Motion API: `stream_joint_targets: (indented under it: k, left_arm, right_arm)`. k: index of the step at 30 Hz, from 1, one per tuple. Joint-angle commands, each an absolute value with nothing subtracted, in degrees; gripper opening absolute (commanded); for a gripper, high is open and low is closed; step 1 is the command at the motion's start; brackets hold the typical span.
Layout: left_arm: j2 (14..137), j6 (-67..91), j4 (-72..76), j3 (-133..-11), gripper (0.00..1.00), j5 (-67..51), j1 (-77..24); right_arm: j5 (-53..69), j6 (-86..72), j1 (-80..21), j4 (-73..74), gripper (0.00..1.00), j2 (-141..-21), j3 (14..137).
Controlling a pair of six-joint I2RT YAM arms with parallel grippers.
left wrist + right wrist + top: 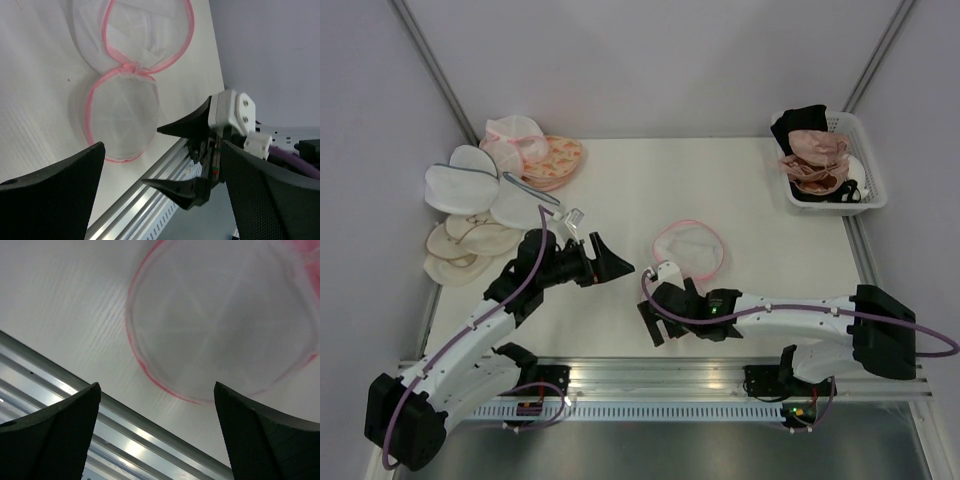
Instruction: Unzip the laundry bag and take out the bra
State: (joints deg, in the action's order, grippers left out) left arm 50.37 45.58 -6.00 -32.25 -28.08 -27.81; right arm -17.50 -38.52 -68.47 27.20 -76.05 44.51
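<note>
Your laundry bag (pixel 688 247) lies on the table (pixel 780 250) a little right of centre. The left wrist view shows it spread open in two round mesh halves, their pink rims meeting at a small pinch between them. In the far half, pale folds (pixel 145 40) show through the mesh, and you cannot tell whether that is the bra. Your right gripper (pixel 152 156) sits at the near side of the bag, just beside the rail (pixel 620 375), jaws spread wide and holding nothing. The near half of the bag fills its own camera, close and blurred. Your left gripper (pixel 612 262) is left of the bag and apart from it, jaws also wide open and empty, pointed right toward the mesh. Far left there's a pile of white mesh bags (pixel 470 190) with an orange-patterned pouch (pixel 555 160) behind it. Far right, a white basket (pixel 835 207) holds pink and black garments (pixel 815 165).
</note>
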Motion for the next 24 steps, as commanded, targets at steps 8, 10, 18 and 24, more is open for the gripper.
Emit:
stream_joint_targets:
  k: [8, 10, 18, 24]
  left_arm:
    - [46.8, 45.1, -7.6, -31.0, 1.0, -25.6, -27.6]
    - [46.7, 45.2, -7.6, -30.8, 1.0, -25.2, -27.6]
    - [45.4, 45.0, -8.5, -30.2, 1.0, -24.8, -27.6]
    - [43.3, 44.6, -10.4, -30.4, 1.0, -23.4, -27.5]
  right_arm:
    - [-15.3, -26.5, -72.9, 23.4, 0.98, -82.8, 49.2]
    - [-14.9, -25.0, -72.9, 22.6, 0.98, -84.1, 49.1]
    - [-8.4, -22.2, -72.7, 14.9, 0.95, -90.0, 46.8]
    - [-6.2, -22.7, -71.5, 13.3, 0.08, -93.9, 46.4]
